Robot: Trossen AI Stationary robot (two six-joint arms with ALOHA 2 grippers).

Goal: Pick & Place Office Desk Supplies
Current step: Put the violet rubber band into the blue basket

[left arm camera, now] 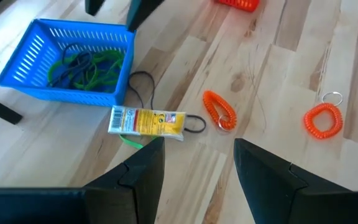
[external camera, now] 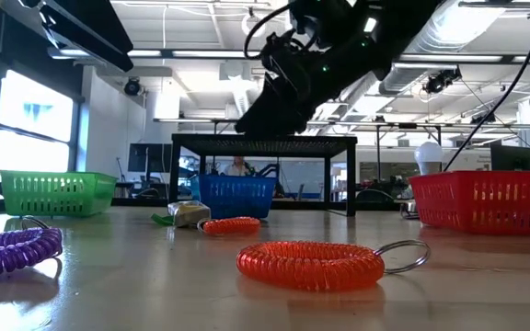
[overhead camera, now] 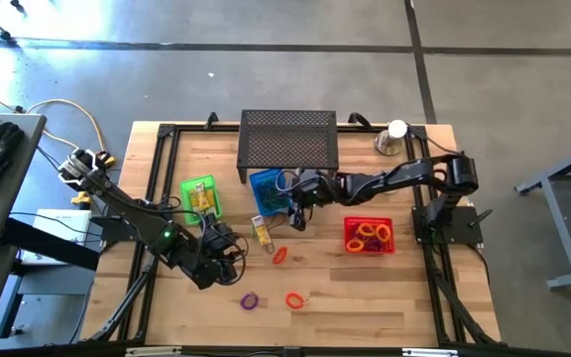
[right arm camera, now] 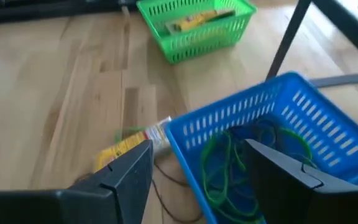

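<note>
A yellow packet [left arm camera: 146,121] lies flat on the table beside a black band [left arm camera: 140,87], near the blue basket [overhead camera: 269,190]. That basket holds green and dark bands [right arm camera: 229,162]. Two orange coils [left arm camera: 219,111] [left arm camera: 323,119] and a purple coil [overhead camera: 251,300] lie loose on the wood. My left gripper [left arm camera: 197,168] hovers open above the table just short of the packet, with nothing between its fingers. My right gripper [right arm camera: 201,165] hangs open over the blue basket's near rim and touches nothing.
A green basket [overhead camera: 200,195] with a yellow packet stands left of the blue one. A red basket [overhead camera: 369,236] with orange and yellow coils stands to the right. A black perforated stand [overhead camera: 288,139] and a silver cup with a white ball [overhead camera: 395,137] are at the far edge.
</note>
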